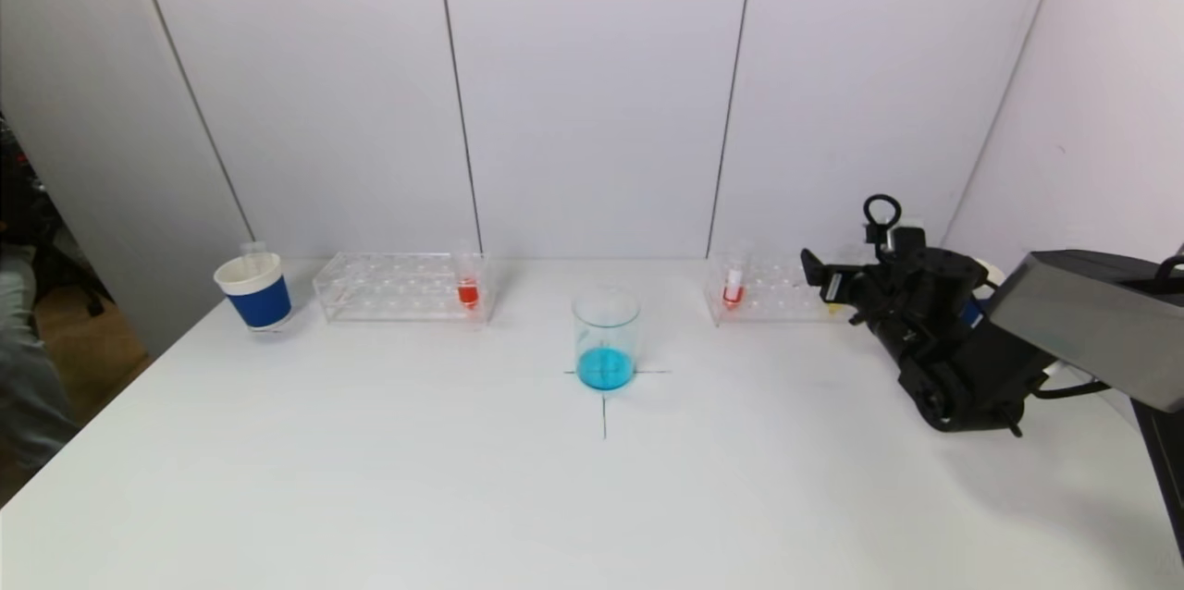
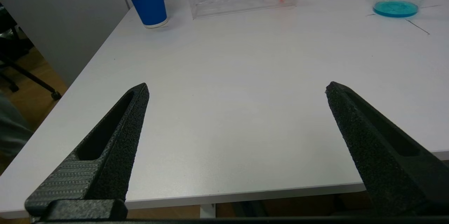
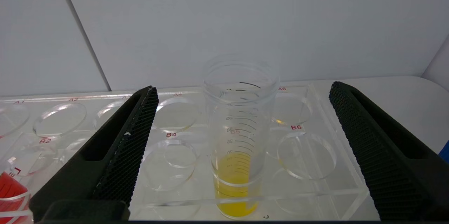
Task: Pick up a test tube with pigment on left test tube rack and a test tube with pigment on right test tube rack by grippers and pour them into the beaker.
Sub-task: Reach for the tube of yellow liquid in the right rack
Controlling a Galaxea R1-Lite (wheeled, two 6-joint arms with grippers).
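Note:
The beaker (image 1: 606,340) with blue liquid stands at the table's centre. The left rack (image 1: 402,287) holds a red-filled tube (image 1: 468,290). The right rack (image 1: 768,294) holds a red-filled tube (image 1: 733,287). My right gripper (image 1: 823,280) is at the right rack's right end. In the right wrist view it (image 3: 242,87) is open, its fingers either side of a yellow-filled tube (image 3: 236,153) standing in slot B5, not touching it. My left gripper (image 2: 236,84) is open and empty over the table's front left edge, out of the head view.
A blue-and-white paper cup (image 1: 254,291) stands left of the left rack. A black cross is drawn on the table under the beaker. White wall panels stand close behind the racks. The red tube (image 3: 8,189) shows at the edge of the right wrist view.

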